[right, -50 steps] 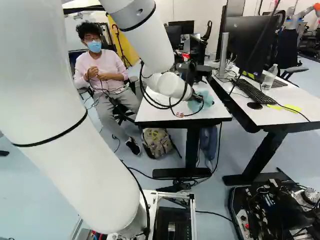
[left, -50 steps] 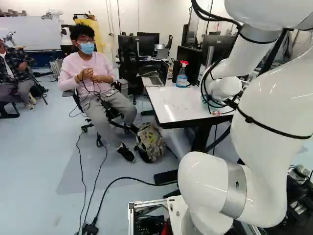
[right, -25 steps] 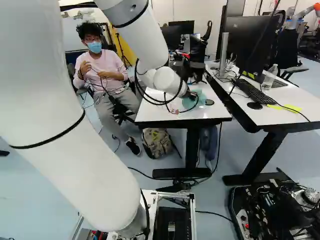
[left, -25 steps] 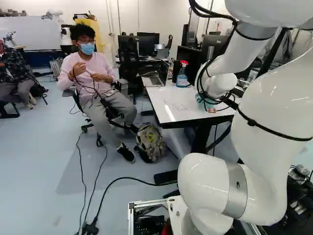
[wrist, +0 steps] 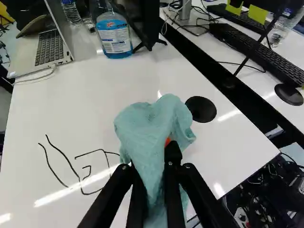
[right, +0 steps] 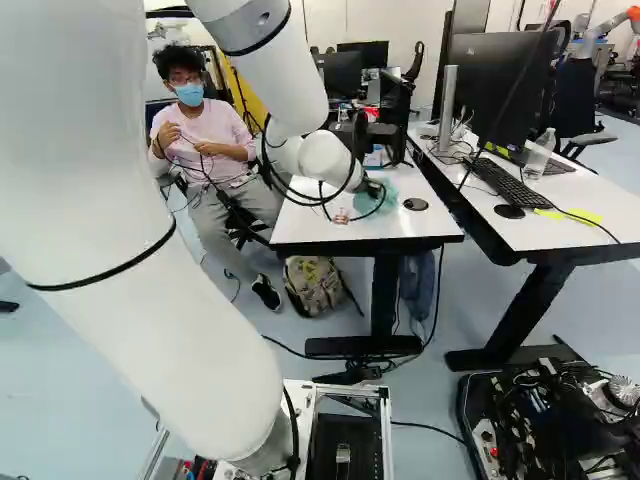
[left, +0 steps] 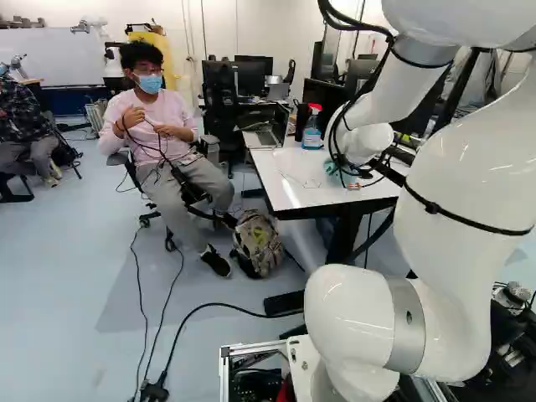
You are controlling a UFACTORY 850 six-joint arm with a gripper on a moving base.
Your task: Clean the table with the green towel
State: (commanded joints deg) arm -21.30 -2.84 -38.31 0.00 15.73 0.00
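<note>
In the right base view my gripper (right: pixel 373 188) is low over the white table (right: pixel 300 225), with the teal-green towel (right: pixel 387 197) bunched at it. The wrist view shows the gripper (wrist: pixel 151 164) shut on the towel (wrist: pixel 149 130), whose cloth runs between both fingers and bunches up ahead of them over the tabletop (wrist: pixel 95 104). An orange pad edge shows beside the cloth. Black drawn lines (wrist: pixel 60 152) mark the table beside the towel, apart from it. The towel's underside is hidden.
A spray bottle (wrist: pixel 114 33) and a laptop (wrist: pixel 50 47) stand at the table's far end. A round black grommet (wrist: pixel 201 109) is close beside the towel. A second desk with keyboard (right: pixel 510 183) and monitor adjoins. A seated person is beside the table.
My arm has swung left in both base views, carrying the towel over the table toward the drawn lines. The grommet has come into view beside the towel. The base has not moved.
</note>
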